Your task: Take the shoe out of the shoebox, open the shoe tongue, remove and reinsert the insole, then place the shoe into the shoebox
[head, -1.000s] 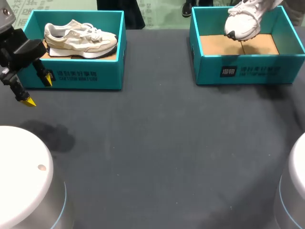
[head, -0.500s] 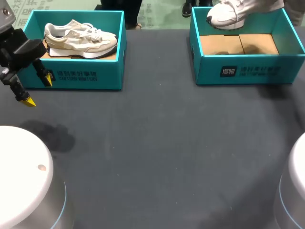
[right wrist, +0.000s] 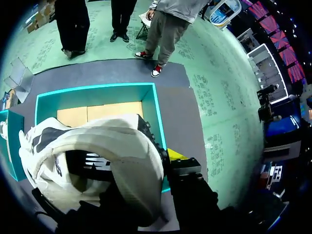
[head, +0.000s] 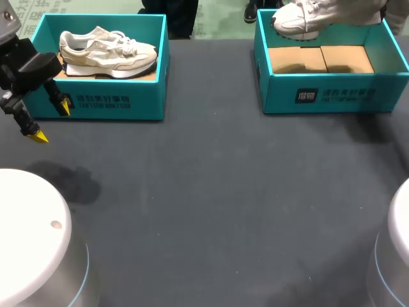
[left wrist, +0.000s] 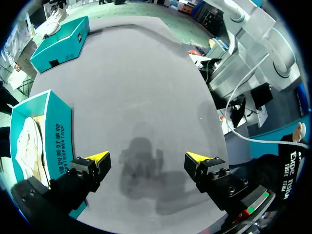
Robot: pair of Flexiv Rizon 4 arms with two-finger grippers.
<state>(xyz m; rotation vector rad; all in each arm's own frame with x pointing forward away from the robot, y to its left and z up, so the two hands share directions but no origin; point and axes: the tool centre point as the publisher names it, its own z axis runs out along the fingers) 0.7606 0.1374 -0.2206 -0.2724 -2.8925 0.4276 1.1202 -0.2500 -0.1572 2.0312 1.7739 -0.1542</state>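
Currently our right gripper (right wrist: 122,170) grasps the white shoe (head: 300,19), holding it in the air over the far edge of the right shoebox (head: 332,96). Our left gripper (head: 51,120) hangs released at the near left corner of the left shoebox (head: 96,102), where a beige shoe (head: 105,51) lies.

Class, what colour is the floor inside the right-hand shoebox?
Plain brown cardboard. The shoebox floor shows best in the head view.

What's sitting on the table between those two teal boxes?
Nothing: in the head view, only bare dark tabletop runs between the left shoebox, holding a beige shoe, and the right shoebox.
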